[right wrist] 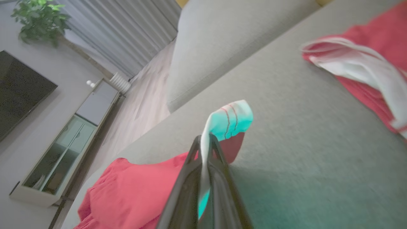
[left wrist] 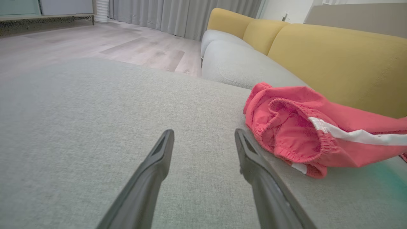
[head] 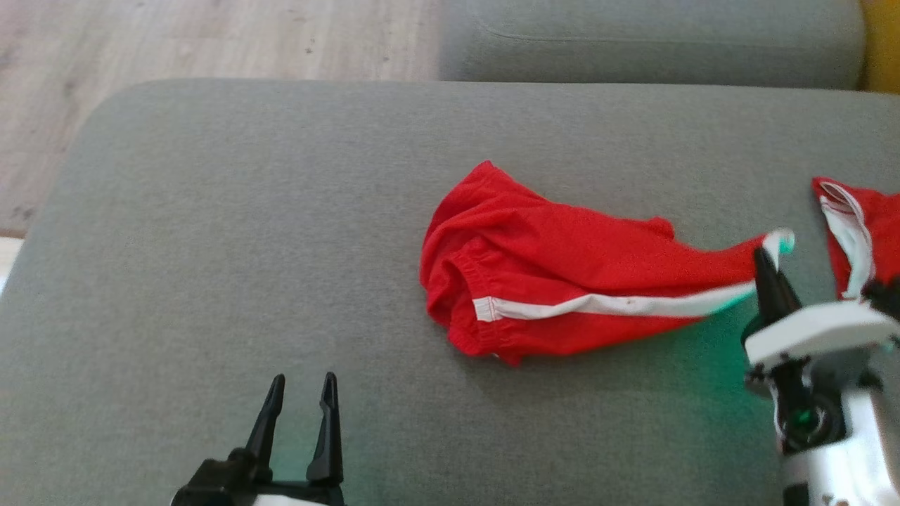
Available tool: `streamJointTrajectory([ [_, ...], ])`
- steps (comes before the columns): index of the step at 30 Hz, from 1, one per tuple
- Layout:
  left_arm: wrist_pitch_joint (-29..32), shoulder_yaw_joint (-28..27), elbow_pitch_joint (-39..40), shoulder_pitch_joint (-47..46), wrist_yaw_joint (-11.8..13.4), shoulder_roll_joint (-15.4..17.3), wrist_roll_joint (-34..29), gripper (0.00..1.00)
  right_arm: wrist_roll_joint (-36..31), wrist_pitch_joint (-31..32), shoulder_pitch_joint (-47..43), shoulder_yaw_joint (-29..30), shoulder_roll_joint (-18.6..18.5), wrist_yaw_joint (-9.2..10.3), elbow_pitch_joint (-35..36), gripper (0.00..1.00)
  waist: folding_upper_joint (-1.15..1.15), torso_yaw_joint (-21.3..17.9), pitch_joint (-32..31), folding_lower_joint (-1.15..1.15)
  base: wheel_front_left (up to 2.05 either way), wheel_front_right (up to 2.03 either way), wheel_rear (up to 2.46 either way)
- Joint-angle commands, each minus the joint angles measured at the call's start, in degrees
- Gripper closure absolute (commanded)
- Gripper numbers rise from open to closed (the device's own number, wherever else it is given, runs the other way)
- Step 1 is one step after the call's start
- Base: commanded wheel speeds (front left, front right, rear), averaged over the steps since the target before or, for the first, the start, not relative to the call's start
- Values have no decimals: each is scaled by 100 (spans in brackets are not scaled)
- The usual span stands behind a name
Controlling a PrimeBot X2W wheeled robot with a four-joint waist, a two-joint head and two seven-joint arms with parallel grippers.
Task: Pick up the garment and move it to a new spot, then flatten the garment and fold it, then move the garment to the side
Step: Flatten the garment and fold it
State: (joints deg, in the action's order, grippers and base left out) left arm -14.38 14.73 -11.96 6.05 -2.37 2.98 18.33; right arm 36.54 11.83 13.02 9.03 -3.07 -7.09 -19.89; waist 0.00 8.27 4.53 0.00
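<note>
My right tool (head: pixel 765 261) pinches the white-striped corner of the red shorts (head: pixel 562 270), which trail to its left across the grey cushion (head: pixel 211 246) (crumpled, so the move looks barely begun, with flattening and folding left), my left tool (head: pixel 302 385) spread, empty.

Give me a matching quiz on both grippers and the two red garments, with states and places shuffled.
1 left gripper
2 right gripper
3 shorts
4 other garment

A shut on the shorts
B at the head view's right edge
C open, empty
D crumpled at the middle of the cushion

Pairs: 1-C, 2-A, 3-D, 4-B
</note>
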Motion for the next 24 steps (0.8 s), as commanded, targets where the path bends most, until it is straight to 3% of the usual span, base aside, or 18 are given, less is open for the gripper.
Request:
streamJointTrajectory([
  [1,-62,-199,163,-242,-18,-10,0,0,138,-137,100,-108,17,-40,110,100,0,-128,68,0,0,0,0],
  [6,-62,-221,132,-302,-61,-11,-40,0,454,-564,-140,-308,18,-40,-443,100,0,-332,91,0,0,0,0],
  [8,-62,-237,120,-313,-78,-11,-57,0,421,-723,-158,-450,18,-40,-646,62,0,-386,81,0,0,0,0],
  [9,-62,-246,117,-314,-83,-11,-61,0,364,-775,-159,-527,18,-40,-723,13,0,-405,83,0,0,0,0],
  [10,-62,-252,113,-318,-91,-11,-69,0,316,-827,-154,-577,18,-40,-785,0,0,-420,83,0,0,0,0],
  [17,-62,-263,83,-292,-117,-11,-95,0,-701,-1175,-270,-433,19,-40,-834,0,0,-413,16,0,0,0,0],
  [24,-62,-300,109,-167,-98,-11,-94,0,-2490,-1703,-981,-190,19,-40,475,0,0,-390,-105,0,0,0,0],
])
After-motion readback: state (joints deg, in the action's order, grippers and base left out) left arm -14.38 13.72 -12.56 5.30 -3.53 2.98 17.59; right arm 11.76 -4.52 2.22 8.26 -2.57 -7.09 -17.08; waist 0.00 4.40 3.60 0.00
